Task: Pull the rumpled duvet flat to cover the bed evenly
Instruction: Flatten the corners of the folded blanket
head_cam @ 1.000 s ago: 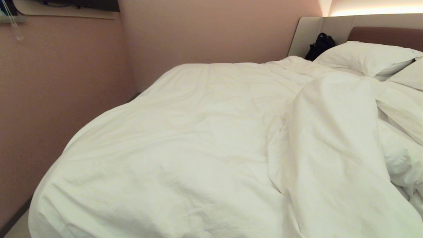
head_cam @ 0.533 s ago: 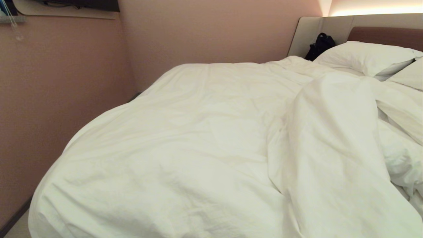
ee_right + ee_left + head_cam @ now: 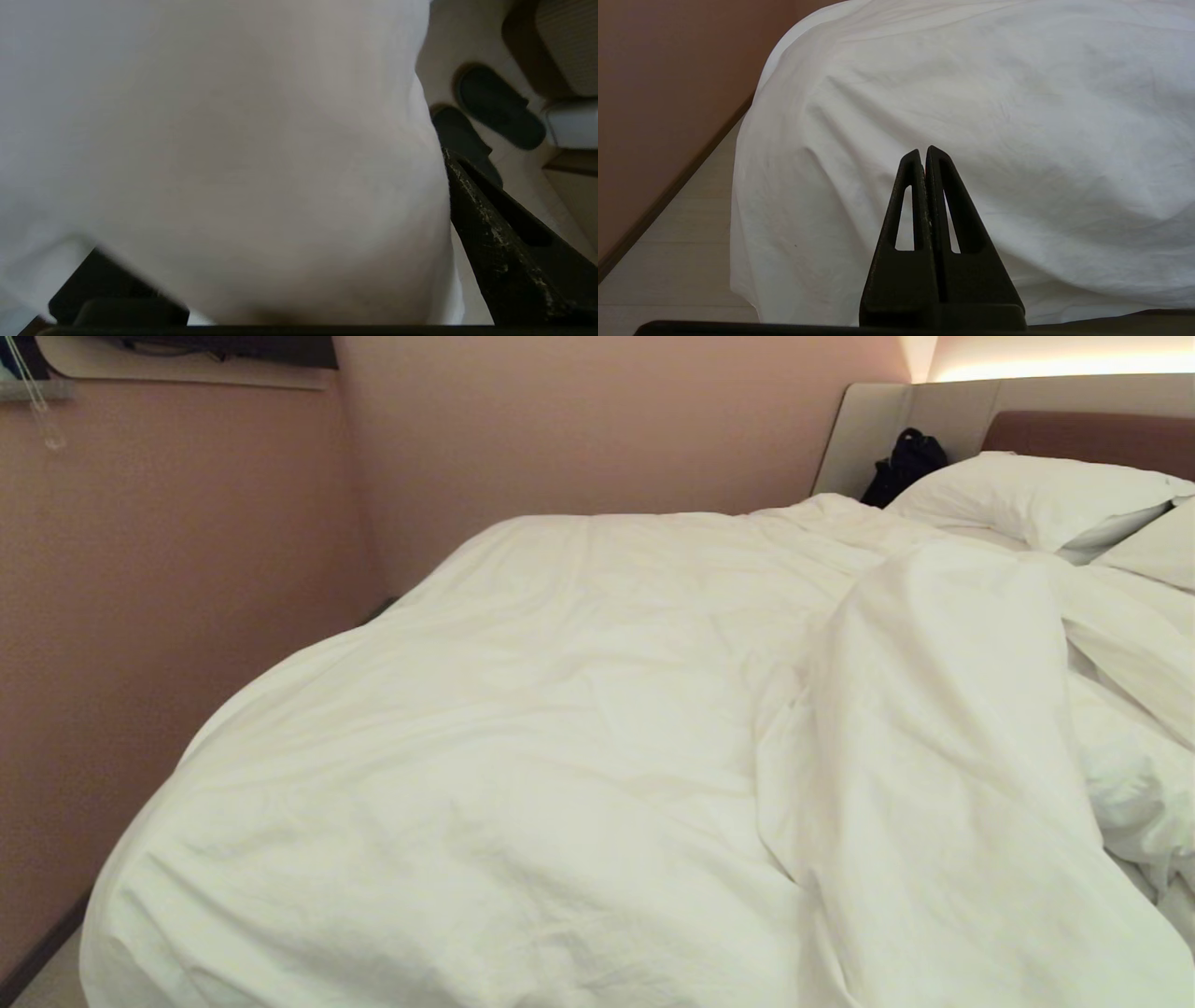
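**Duvet still bunched on the right, right gripper spread around its hanging edge**

The duvet (image 3: 560, 728) lies over most of the bed (image 3: 1083, 434), smooth and only lightly creased across the left and middle, but folded up into a tall ridge on the right, with loose bunched cloth beyond it toward the pillows (image 3: 1036, 495); a dark bag (image 3: 904, 462) sits in the corner by the headboard, against the pink wall (image 3: 187, 597).

The head view shows neither arm; only the wrist views do. In the left wrist view the left gripper (image 3: 924, 154) hangs short of the duvet's draped corner (image 3: 971, 116), its two black fingers pressed together with nothing between them; pale floor (image 3: 682, 224) and the wall's skirting run alongside. In the right wrist view the right gripper (image 3: 299, 261) has its fingers (image 3: 490, 242) spread wide apart, with duvet cloth (image 3: 233, 140) filling the gap between them, very close to the camera; whether the cloth is pinched I cannot tell; past the edge of the cloth, a pair of dark slippers (image 3: 495, 112) lies on the floor, seen in no other view.

Against the head views of a second ago, the bed and the camera are unmoved; the creases in the middle of the duvet have shifted slightly, and the ridge on the right keeps its shape.
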